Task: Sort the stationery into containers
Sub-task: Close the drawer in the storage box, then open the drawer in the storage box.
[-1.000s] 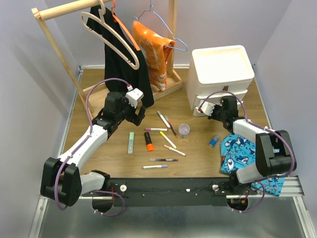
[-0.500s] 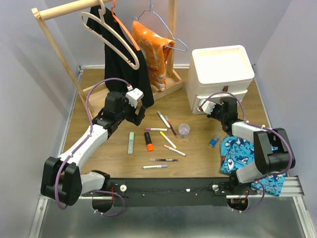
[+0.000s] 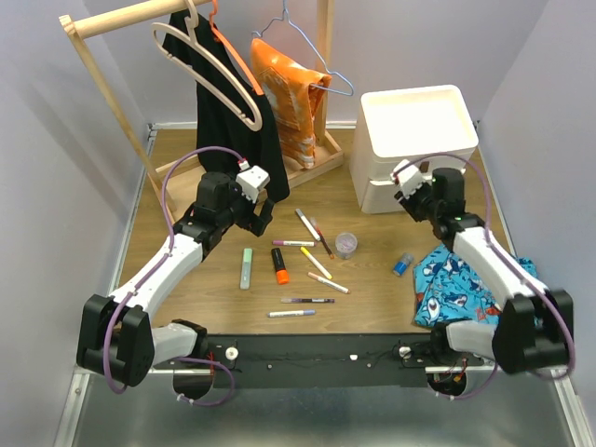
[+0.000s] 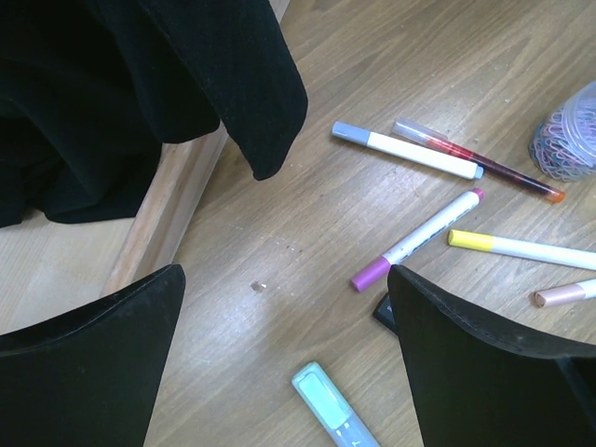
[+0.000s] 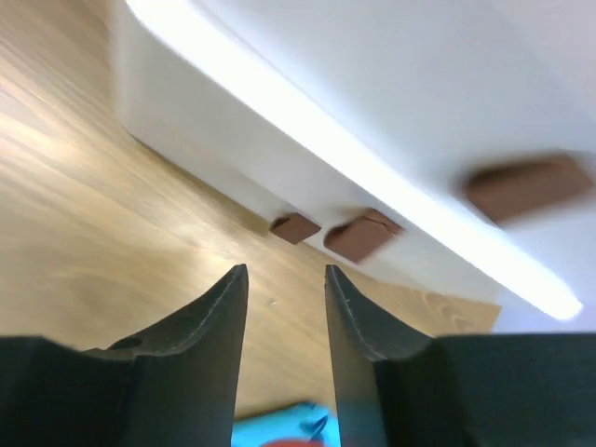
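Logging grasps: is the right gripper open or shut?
Open: the right gripper's fingers stand apart, bare table between them, brown tabs beyond untouched.

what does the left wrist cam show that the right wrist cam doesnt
Only the left wrist view: a black garment, a white marker, a red pen, a purple-capped marker, a yellow marker, a pale green highlighter and a clear pot.
Only the right wrist view: the white drawer unit with its brown pull tabs, and a bit of blue cloth.
Both: the wooden table, and each arm's own gripper, the left gripper and the right gripper, jaws apart with nothing between them.
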Robot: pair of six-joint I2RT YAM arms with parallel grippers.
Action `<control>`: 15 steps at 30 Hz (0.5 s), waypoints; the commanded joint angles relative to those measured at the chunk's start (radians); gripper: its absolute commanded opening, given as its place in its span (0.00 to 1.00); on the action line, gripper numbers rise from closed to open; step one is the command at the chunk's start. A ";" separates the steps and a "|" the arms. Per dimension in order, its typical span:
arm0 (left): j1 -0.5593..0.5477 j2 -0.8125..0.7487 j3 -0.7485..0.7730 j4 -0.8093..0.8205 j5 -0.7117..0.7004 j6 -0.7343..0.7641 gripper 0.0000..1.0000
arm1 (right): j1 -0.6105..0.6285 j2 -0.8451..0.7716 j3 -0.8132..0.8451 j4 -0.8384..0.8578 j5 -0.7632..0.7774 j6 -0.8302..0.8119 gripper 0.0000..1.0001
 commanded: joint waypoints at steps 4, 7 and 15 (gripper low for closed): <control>0.006 0.027 0.062 -0.022 0.053 -0.015 0.99 | -0.024 -0.278 0.152 -0.472 -0.338 0.714 0.49; 0.006 0.074 0.117 -0.059 0.075 -0.035 0.99 | -0.051 -0.281 0.146 -0.451 -0.462 0.912 0.49; 0.003 0.163 0.239 -0.117 0.118 -0.079 0.99 | -0.382 -0.203 0.012 -0.173 -0.849 1.349 0.49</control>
